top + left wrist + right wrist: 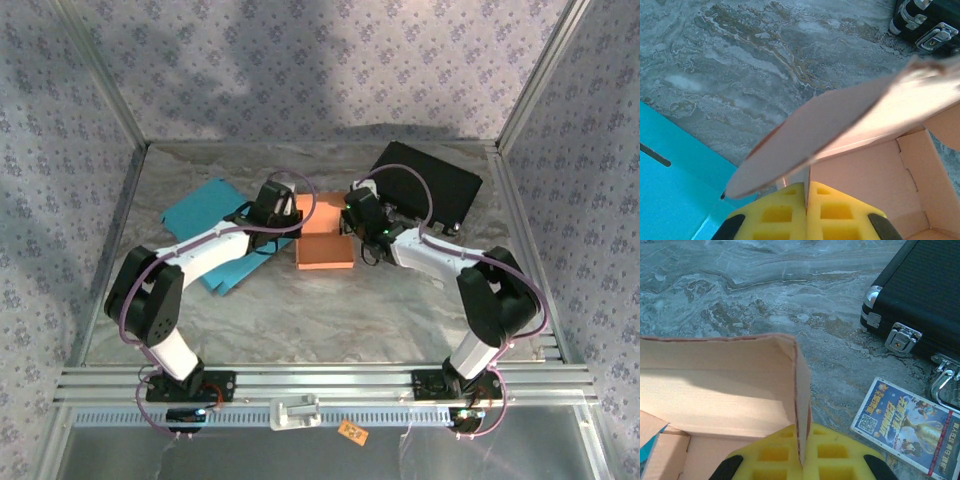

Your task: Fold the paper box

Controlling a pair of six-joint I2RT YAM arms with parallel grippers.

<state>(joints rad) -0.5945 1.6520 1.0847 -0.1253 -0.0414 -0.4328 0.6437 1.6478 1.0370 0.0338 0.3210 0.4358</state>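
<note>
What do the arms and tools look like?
Left arm and right arm match: white link shells, black joints, and a purple cable looped along each from base to wrist. Left tool and right tool have yellow pads moulded with square pockets, black at the outer corners.

The paper box point(325, 240) is matt, salmon cardboard with raw, fibrous cut edges. The desk point(330, 310) has a smooth, marble-veined surface with a dull sheen. The black case point(925, 295) is finely ribbed, with shiny metal latches point(900, 338). The printed card point(905, 425) looks glossy; the teal sheet point(670, 195) smooth and matt.
</note>
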